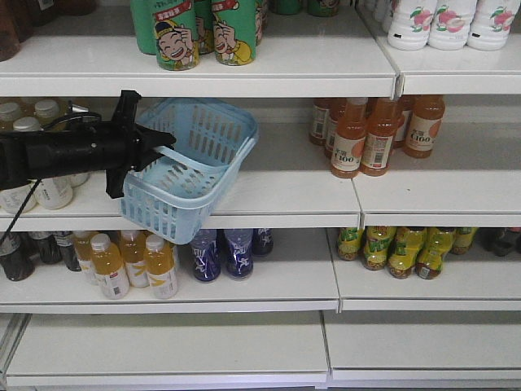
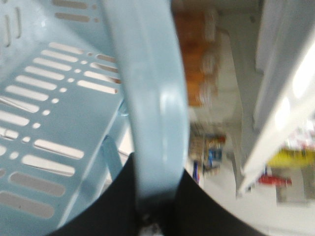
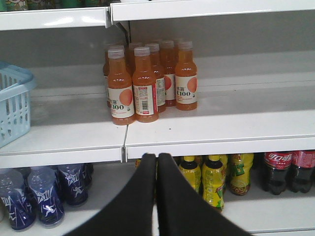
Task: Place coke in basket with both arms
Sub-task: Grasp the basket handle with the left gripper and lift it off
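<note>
Closest thing to my left wrist cam is the basket [image 2: 147,98] handle. The left gripper [image 2: 155,174] is pinched on it, one black finger on each side of the blue band. On the front cam the basket sits tipped, with its near end hanging off the shelf [image 1: 293,195] lip. Its long axis runs from that gripper back into the shelf and a bit right, mouth up.

I can find the coke in the right wrist view, standing upright. The red labels below and to the right of the right gripper [image 3: 157,160] are on dark cola bottles [image 3: 278,169], the coke.

The right gripper has its fingers pressed together with nothing between them. It's aimed at the shelf edge under the orange bottles [image 3: 145,83], with the basket off to its left. The left is busy holding, so my guess is the right arm does the fetching.
</note>
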